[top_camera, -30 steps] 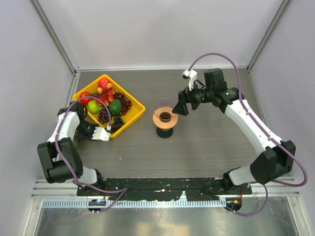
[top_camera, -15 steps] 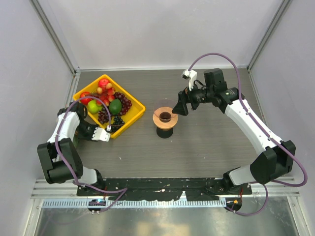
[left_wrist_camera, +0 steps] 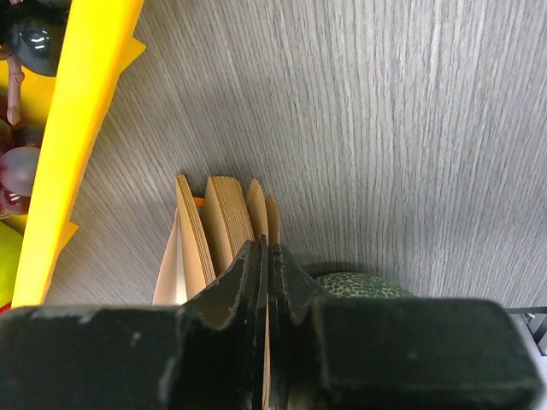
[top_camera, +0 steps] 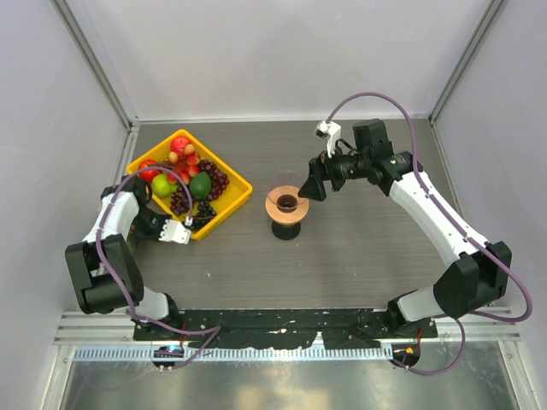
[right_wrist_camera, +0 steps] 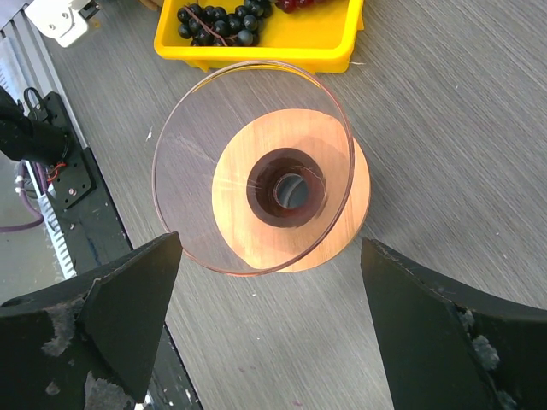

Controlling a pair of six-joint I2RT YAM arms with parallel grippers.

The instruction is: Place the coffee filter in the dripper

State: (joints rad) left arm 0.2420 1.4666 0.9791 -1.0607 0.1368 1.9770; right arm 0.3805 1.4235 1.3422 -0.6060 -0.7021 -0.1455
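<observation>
Grey wood-grain counter (top_camera: 359,256): right gripper's (right_wrist_camera: 269,246) jaws gape at the clear wood-collared cone dripper's (right_wrist_camera: 338,231) 3 o'clock. Left gripper's (left_wrist_camera: 267,252) jaws clench a thin tan paper coffee filter (left_wrist_camera: 258,213).

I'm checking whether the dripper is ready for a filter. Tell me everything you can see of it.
The clear cone-shaped dripper with a round light-wood collar and dark pedestal stands upright on the grey wood-grain table, right of the yellow fruit tray. Its cone is empty, the centre hole showing. The right tool is open beside its rim, touching nothing.
</observation>
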